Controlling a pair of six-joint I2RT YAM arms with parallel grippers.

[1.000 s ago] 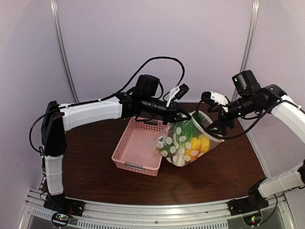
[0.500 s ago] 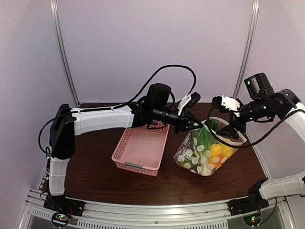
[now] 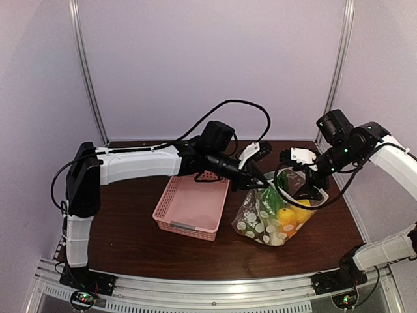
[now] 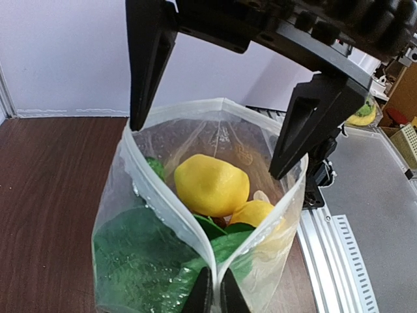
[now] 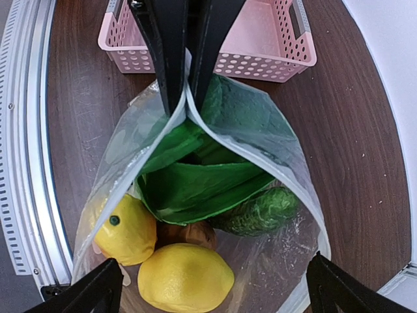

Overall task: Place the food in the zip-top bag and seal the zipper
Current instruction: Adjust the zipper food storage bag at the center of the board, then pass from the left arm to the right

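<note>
The zip-top bag (image 3: 260, 218) is stood on the right half of the table (image 3: 130, 251), between the pink basket (image 3: 184, 227) at mid-table and the right edge, mouth up and gaping. Food is seen inside: two lemons (image 5: 186, 277), a green leafy vegetable (image 5: 195, 186), a cucumber (image 5: 260, 210) and a brown round piece (image 5: 186, 233) half hidden under them. No food is seen in the basket or loose on the table. The left end effector (image 4: 213, 290) is pressed together on the basket-side end of the mouth, with both walls and the zipper (image 4: 151, 184) pinched flat there. This end is judged to be held as an anchor, so the bag is kept upright and the strip lined up. The right end effector (image 4: 206, 149) is spread wide and set inside the opposite end of the mouth, toward the right edge, both fingers between the walls. Contact with the plastic cannot be told. It is judged to be placed so for holding that end open. Loading is judged done; sealing is not yet done, since the strip is parted along nearly its whole length. Next, the right-edge end would need to be pinched and the mouth drawn taut before the strip is pressed shut. Risk: a leaf or lemon riding high could be caught in the seal.
</note>
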